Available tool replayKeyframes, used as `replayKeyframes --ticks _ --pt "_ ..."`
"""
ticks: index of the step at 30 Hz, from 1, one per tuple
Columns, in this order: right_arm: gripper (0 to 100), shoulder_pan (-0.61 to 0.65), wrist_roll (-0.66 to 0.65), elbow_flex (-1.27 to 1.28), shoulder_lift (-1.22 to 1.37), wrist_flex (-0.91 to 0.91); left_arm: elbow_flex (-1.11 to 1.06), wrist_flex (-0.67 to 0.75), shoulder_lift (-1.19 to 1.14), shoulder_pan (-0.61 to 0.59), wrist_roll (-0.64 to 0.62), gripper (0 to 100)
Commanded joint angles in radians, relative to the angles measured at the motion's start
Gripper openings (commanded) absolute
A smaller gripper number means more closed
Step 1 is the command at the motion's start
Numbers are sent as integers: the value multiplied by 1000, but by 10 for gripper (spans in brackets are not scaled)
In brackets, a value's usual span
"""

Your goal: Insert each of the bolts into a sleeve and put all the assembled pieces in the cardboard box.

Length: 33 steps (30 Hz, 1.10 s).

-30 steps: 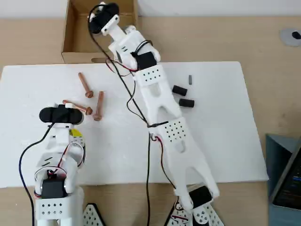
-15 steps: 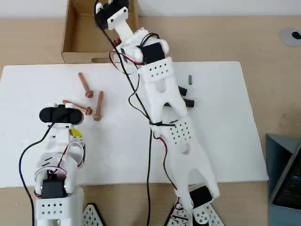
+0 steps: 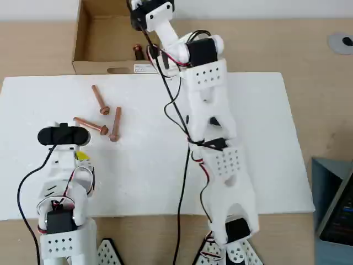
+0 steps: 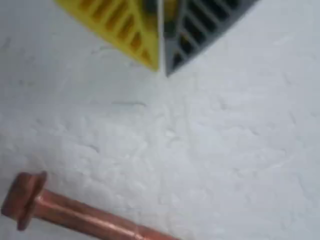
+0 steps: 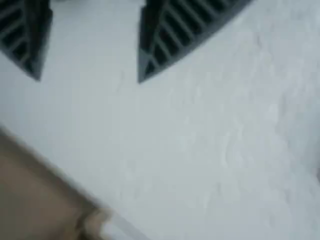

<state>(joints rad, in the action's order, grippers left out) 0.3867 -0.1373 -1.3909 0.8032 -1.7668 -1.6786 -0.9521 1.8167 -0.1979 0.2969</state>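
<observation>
The cardboard box (image 3: 83,38) stands at the back left. A copper bolt in a dark sleeve (image 3: 138,52) lies inside it near the front wall. My right gripper (image 3: 145,15) hangs by the box's front right corner, open and empty, its black fingers (image 5: 150,45) wide apart around the gap (image 5: 90,77). Three bare copper bolts (image 3: 99,100) (image 3: 116,125) (image 3: 90,125) lie on the white mat (image 3: 132,165). My left gripper (image 3: 63,136) sits just left of them, its yellow and black tips shut (image 4: 161,67) above the mat, with one bolt (image 4: 75,215) close by.
The right arm (image 3: 212,121) stretches across the mat's middle from the front edge to the box. A laptop (image 3: 333,207) sits off the mat at the right, and a grey disc (image 3: 342,42) lies at the far right of the wooden table.
The right arm swung rightward over the box, uncovering the sleeved bolt lying inside, and it now covers the black sleeves on the mat. The left gripper shifted slightly left.
</observation>
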Motion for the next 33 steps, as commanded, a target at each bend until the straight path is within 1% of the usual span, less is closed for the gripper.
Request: replayKeyframes --ticks 1,6,8,13,16,18,20,24,30,33 --pt "147 -30 3 245 -206 -23 -14 -3 5 -9 5 3" --pt "147 -36 0 599 -406 -21 -14 -3 5 -12 5 3" --pt "146 -44 -38 702 -450 -21 -14 -3 5 -14 5 3" --pt "145 -48 -264 863 -496 -20 -14 -3 5 -14 5 3" --pt "145 -65 -365 946 -499 -20 -14 -3 5 -14 5 3" --pt "145 -87 -482 1003 -499 -20 -14 -3 5 -14 5 3" --pt "146 -101 -580 1050 -499 -20 -14 -3 5 -14 5 3" --pt "148 -119 -664 1104 -499 11 -14 -3 5 -14 5 3" --pt "151 -142 -810 1107 -499 63 -14 -3 5 -14 5 3" --pt "200 -140 -862 1107 -496 77 -14 -3 5 -14 5 3"
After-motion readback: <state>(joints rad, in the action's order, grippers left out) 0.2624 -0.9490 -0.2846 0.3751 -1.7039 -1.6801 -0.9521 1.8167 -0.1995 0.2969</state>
